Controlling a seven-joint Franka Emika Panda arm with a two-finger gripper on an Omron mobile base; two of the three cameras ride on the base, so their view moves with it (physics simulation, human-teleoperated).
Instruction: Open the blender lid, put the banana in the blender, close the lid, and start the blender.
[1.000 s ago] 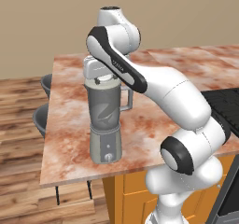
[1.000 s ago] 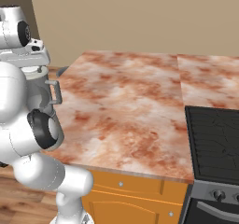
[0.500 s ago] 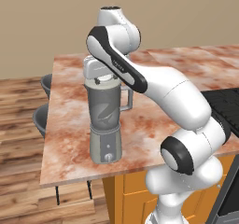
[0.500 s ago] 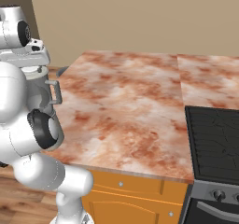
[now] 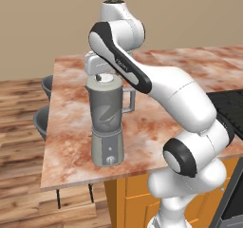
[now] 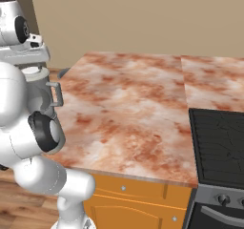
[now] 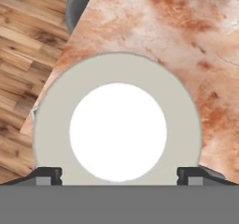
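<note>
One blender [image 5: 108, 122], tall translucent grey jar on a silver-grey tapered base with a small round front knob, stands upright on the marbled reddish counter [image 5: 156, 122] close to its near-left corner, handle turned to the right; a dark curved shape shows through the jar wall, too dim to name. One blender lid [image 7: 117, 125], round whitish-grey with a lighter centre disc, sits flat on the jar's mouth. One claw [image 7: 119, 175], pointing straight down directly over the lid, its two dark fingertips [image 7: 46, 175] spread wide, one at each side of the lid's rim, gripping nothing. Open room: a broad bare stretch of counter runs right and far from the blender; the left edge drops to wood floor [image 5: 21, 141], where two grey stools [image 5: 42, 122] stand tucked against that side. One dark cooktop [image 6: 219, 147] adjoins the counter at the far right.
</note>
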